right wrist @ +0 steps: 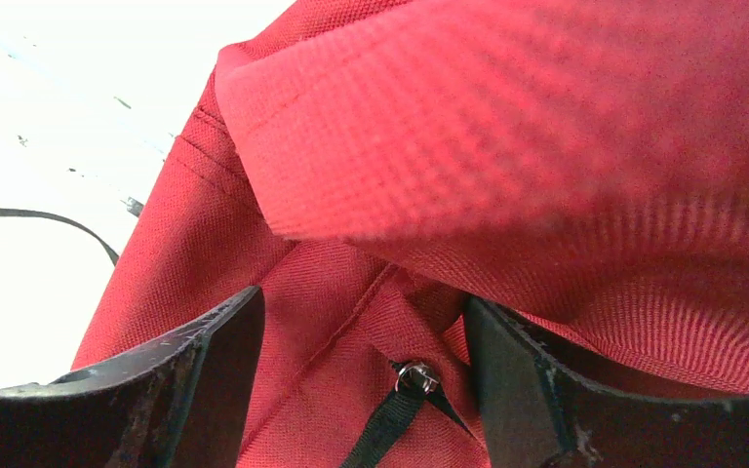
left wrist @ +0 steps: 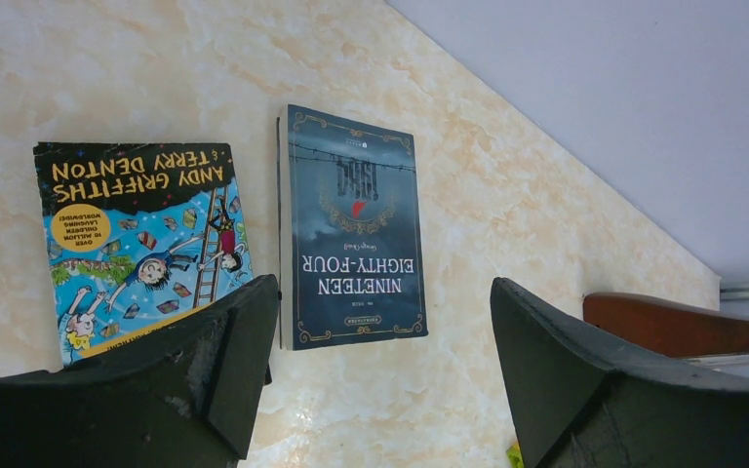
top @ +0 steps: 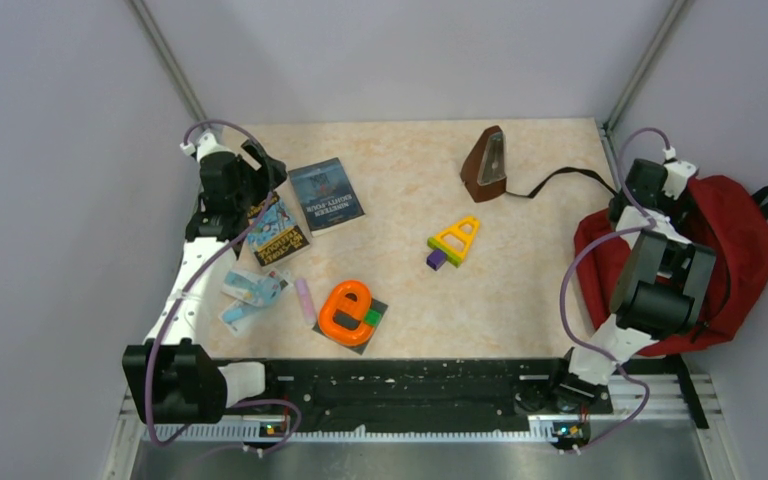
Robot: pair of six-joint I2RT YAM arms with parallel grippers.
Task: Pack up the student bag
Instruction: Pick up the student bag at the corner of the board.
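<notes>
the right gripper (right wrist: 361, 375) is hovering with jaws spread astride a zipper pull (right wrist: 415, 377) on the student bag (top: 735, 240), sagging over the table's right edge. the left gripper (left wrist: 380, 380), also spread, is hanging above two books, its fingertips in view.

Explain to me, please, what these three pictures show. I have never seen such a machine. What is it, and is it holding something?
These are two robot arms bolted at a table's near edge. One picture looks down from above; the others come from a camera on each wrist. The left gripper hangs open above two books: Nineteen Eighty-Four and a colourful children's book. The right gripper is at the red student bag, jaws apart around a zipper pull; it grips nothing yet. Also on the table: a brown metronome, a yellow triangle toy and an orange letter e.
</notes>
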